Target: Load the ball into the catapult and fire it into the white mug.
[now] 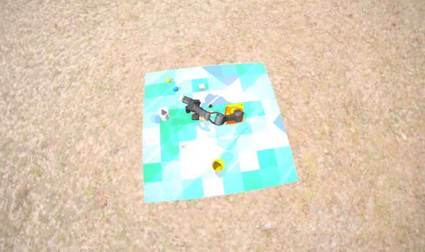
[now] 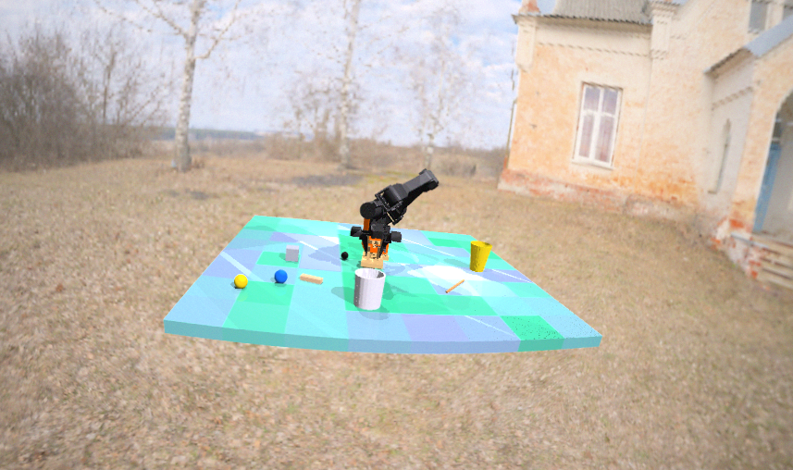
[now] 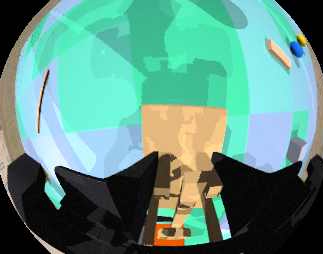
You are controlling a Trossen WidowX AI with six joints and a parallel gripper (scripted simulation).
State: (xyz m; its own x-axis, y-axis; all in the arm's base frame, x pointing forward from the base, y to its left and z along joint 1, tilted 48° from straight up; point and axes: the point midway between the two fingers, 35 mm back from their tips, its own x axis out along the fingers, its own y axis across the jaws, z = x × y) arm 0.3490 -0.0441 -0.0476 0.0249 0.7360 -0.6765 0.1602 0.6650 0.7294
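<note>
One arm (image 1: 204, 112) (image 2: 407, 190): bent above the catapult, its wrist angled down to it
Gripper (image 1: 195, 113) (image 2: 373, 253) (image 3: 185, 156): clenched on the catapult, a black finger at each side of its wooden frame
Catapult (image 1: 204, 119) (image 2: 371, 263) (image 3: 184, 125): pale wood, resting on the tabletop (image 1: 272, 159) (image 2: 258, 341), its flat base plate reaching out from between the fingers; partly hidden by the arm in the top view
White mug (image 1: 164, 115) (image 2: 368, 290): upright, at the end of the catapult away from the orange base, apart from it
Orange base (image 1: 227, 122) (image 2: 385, 248) (image 3: 169, 241): behind the catapult, opposite the mug
Black ball (image 1: 210, 105) (image 2: 344, 255): on the tabletop, near the catapult's side, not loaded
Blue ball (image 1: 175, 89) (image 2: 280, 276) (image 3: 296, 49): well apart from the catapult, on the black ball's side
Yellow ball (image 1: 168, 80) (image 2: 241, 281) (image 3: 301, 40): just beyond the blue one, farther from the catapult
Wooden block (image 1: 181, 98) (image 2: 311, 278) (image 3: 278, 54): lying flat between the blue ball and the catapult
Gray cube (image 1: 201, 87) (image 2: 291, 253) (image 3: 296, 149): also on the black ball's side, well apart from the catapult
Thin stick (image 1: 189, 151) (image 2: 455, 286) (image 3: 41, 102): flat on the catapult's other side
Yellow cup (image 1: 217, 160) (image 2: 478, 256): upright, on the stick's side of the catapult, well apart from it
</note>
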